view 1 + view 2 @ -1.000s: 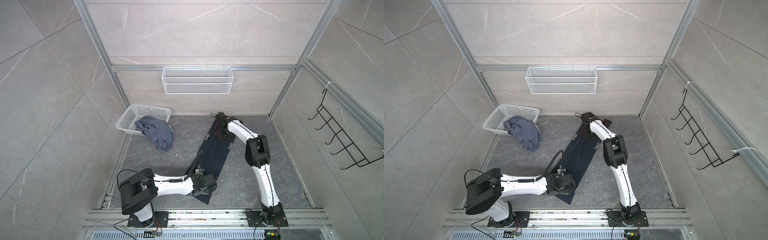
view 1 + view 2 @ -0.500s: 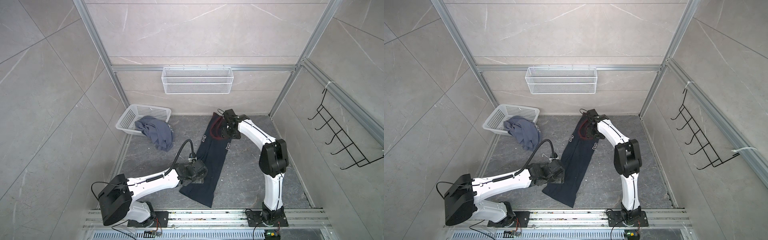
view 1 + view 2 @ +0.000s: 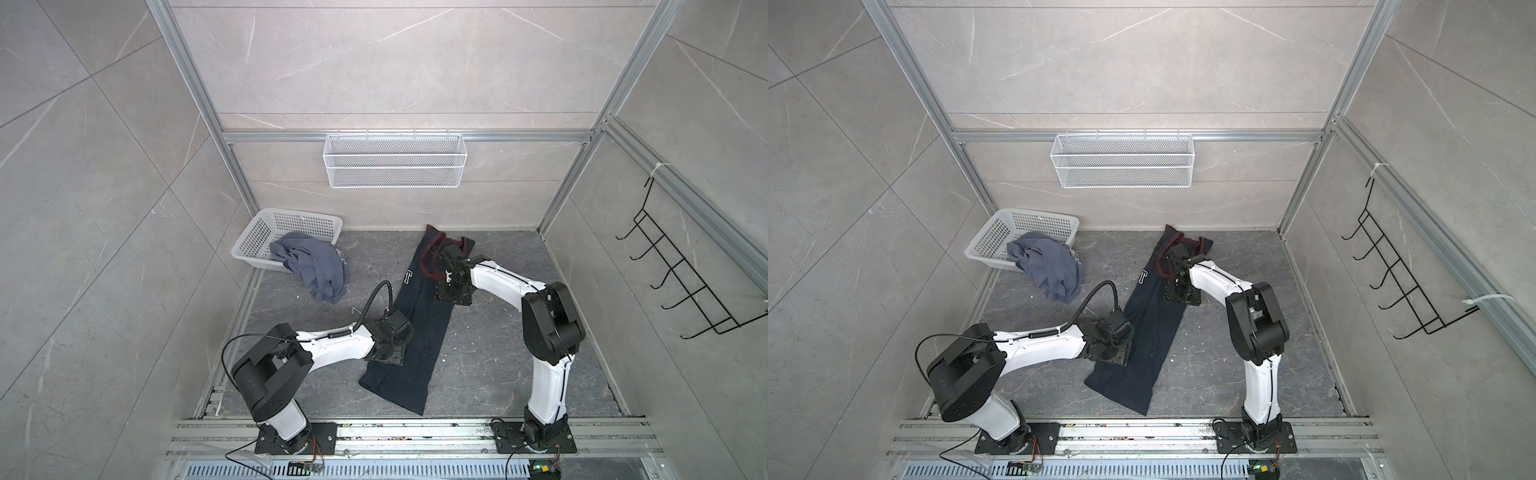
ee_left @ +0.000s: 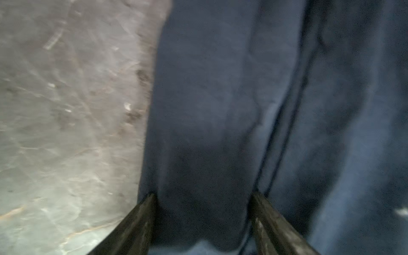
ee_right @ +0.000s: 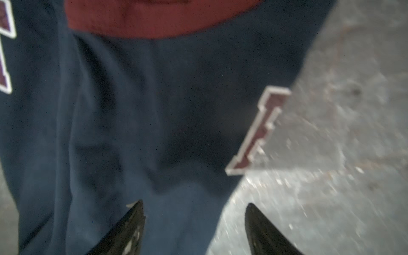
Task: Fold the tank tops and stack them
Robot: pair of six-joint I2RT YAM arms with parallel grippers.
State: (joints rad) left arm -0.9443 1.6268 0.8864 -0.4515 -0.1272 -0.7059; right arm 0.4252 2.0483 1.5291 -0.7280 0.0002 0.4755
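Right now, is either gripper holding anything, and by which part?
Nothing is held: the left gripper and the right gripper both stand open over the navy tank top, jaws apart.

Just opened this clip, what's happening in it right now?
Two arms are working on the navy tank top, which lies stretched out as a long narrow strip on the dark table. The left end effector sits open over its left edge, the right end effector open near the red-trimmed neckline; neither appears to grip it. The grey tank top hangs crumpled half out of the white basket, untouched.
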